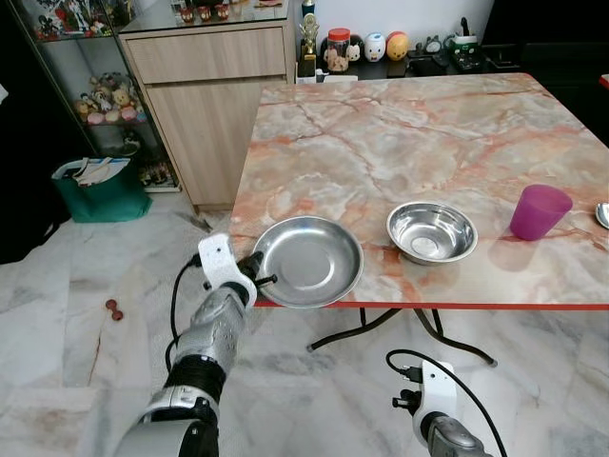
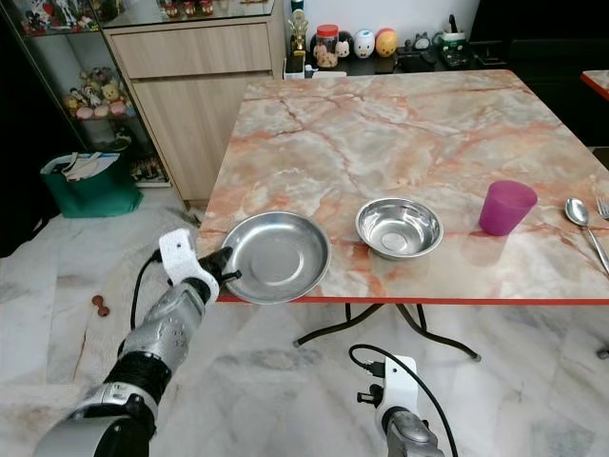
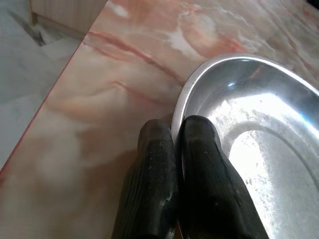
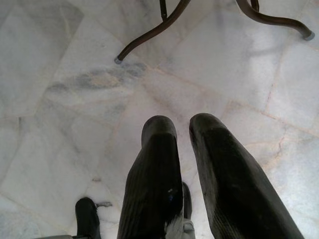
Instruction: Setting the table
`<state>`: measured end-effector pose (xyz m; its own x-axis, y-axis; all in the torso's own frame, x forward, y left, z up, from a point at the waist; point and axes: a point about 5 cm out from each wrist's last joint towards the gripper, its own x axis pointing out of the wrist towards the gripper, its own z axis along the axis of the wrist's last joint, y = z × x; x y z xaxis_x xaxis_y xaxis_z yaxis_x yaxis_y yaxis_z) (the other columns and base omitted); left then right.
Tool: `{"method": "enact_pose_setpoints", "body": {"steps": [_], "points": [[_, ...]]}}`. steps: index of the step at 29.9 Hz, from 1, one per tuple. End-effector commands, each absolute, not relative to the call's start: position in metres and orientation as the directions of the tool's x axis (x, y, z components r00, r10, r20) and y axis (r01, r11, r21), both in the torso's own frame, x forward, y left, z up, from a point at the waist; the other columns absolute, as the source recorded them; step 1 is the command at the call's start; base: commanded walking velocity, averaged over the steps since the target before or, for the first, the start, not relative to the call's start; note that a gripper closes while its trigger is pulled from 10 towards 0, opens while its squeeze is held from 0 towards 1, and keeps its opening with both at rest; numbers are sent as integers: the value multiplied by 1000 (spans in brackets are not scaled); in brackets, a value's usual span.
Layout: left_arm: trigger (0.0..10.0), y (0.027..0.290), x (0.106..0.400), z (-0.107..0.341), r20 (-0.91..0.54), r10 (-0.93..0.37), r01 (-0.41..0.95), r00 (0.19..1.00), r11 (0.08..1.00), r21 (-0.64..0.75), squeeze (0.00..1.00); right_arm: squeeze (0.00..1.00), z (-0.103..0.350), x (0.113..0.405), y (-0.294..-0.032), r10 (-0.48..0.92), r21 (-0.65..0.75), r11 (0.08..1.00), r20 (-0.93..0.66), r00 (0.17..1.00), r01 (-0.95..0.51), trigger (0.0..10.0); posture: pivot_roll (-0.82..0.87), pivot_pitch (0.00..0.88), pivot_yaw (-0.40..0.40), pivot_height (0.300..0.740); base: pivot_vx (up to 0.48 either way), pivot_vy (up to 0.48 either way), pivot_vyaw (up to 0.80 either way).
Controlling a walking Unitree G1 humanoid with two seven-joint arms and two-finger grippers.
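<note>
Table's partly set already: steel bowl (image 1: 431, 231), purple cup (image 1: 540, 211) and a spoon (image 2: 575, 211) are laid out on the marble table (image 1: 400, 143). The steel plate (image 1: 307, 261) sits at the near edge, overhanging a bit, with the left gripper (image 3: 175, 149) pinched shut on its rim, arm stretched forward. The right gripper (image 4: 182, 134) just hangs low over the floor, fingers slightly apart, holding nothing.

Left arm (image 1: 205, 352): silver ribbed forearm, black wrist band, white camera housing, looping black cable. Left claw (image 3: 175, 144): two long black rounded fingers with finely ribbed surfaces. Right arm (image 1: 442, 428): white wrist housing, black cable; right claw (image 4: 183, 132) likewise black
</note>
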<state>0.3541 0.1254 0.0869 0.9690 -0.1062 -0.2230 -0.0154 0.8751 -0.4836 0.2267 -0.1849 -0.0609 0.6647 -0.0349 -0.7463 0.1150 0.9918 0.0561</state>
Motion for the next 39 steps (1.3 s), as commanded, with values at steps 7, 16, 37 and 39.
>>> {"method": "enact_pose_setpoints", "body": {"steps": [7,16,37,39], "points": [[10000,142,344,78,-233,-50,-99,971,804,-586,0,0,-62,225,-185,-32,59,991,-755,655,117,10000,-45,0,61,740,0,0,0],[10000,147,344,116,2,-9,8,1000,726,-687,0,0,-62,225,-185,-35,61,991,-754,656,123,10000,-47,0,60,740,0,0,0],[10000,131,342,146,146,-31,139,989,552,-822,0,0,-64,221,-186,-36,60,990,-760,649,126,10000,-71,0,62,740,0,0,0],[10000,131,341,148,148,-34,142,988,539,-830,0,0,-64,221,-186,-37,60,990,-759,650,126,10000,-71,0,59,740,0,0,0]]}}
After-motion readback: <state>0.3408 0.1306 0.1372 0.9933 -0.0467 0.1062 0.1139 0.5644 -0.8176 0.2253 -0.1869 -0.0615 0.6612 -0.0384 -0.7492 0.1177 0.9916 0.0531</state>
